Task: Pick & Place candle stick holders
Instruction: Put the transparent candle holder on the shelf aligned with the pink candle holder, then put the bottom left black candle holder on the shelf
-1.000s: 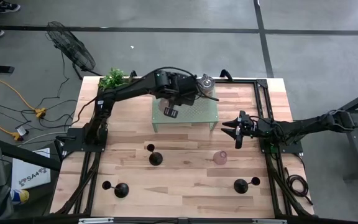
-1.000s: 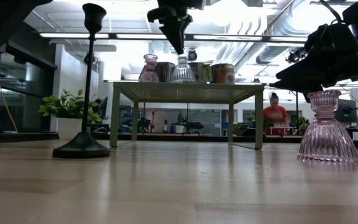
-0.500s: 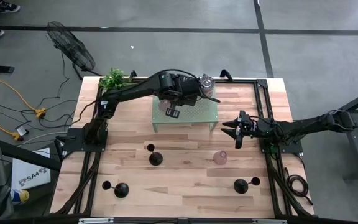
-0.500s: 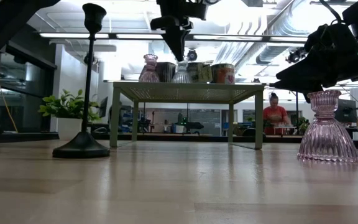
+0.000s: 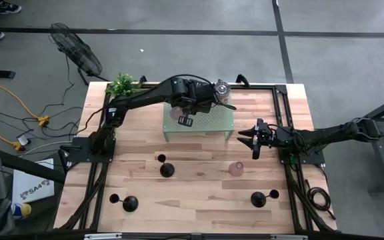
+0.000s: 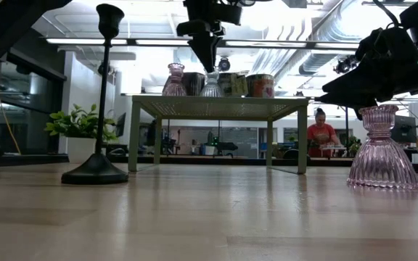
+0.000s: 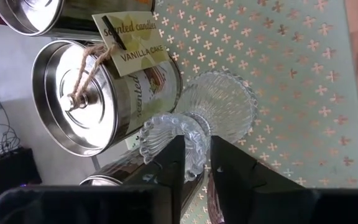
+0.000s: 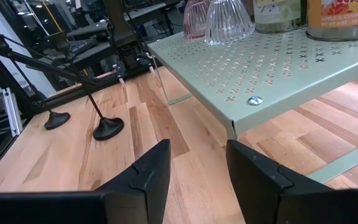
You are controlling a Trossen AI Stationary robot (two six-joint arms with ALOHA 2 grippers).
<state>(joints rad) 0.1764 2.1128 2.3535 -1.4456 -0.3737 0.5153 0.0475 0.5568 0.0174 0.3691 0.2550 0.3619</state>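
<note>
High view: three black candle stick holders [image 5: 167, 169] stand on the table [image 5: 199, 193] in front of the green shelf [image 5: 212, 124]. Left wrist view: the left gripper [image 7: 196, 163], fingers slightly parted, brackets the clear glass holder [image 7: 219, 106] beside a lidded tin [image 7: 98, 93]. Right wrist view: the right gripper [image 8: 197, 163] hovers parted and empty near the shelf.

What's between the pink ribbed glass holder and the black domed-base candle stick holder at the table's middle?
Nothing: the high view shows only bare wooden tabletop between the pink ribbed glass holder and that black candle stick holder.
</note>
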